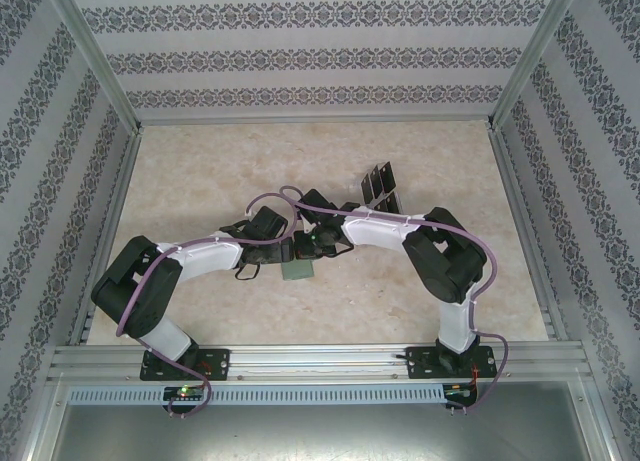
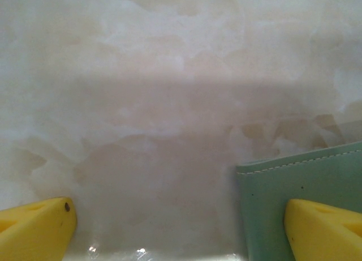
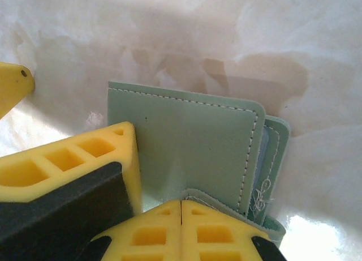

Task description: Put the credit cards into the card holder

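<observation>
In the top view, a metal rail point(image 1: 320, 356) crosses the bottom of the frame and carries both arm bases. Above it the two arms bend inward and meet at centre frame, crowding the space there. Bare table point(image 1: 200, 181) lies open to the left, to the right and above them.

The card holder point(image 3: 192, 142) lies flat on the table at centre frame, under both wrists. In the right wrist view its long axis runs left to right. Its stitched, layered edges face the right of the frame.

The right gripper point(image 3: 181, 215) is clenched, fingers pressed together at the holder's near edge. Whether a flap is pinched between them cannot be told.

The left gripper point(image 2: 178, 218) is spread wide and grasps nothing. One yellow fingertip sits over the holder's corner at lower right and the other over bare table at lower left.

The credit cards point(image 1: 380, 184) are black and stand grouped just above and right of centre, apart from the holder.

The table is pale, mottled marble. Patterned grey-striped walls point(image 1: 300, 51) enclose it on three sides.
</observation>
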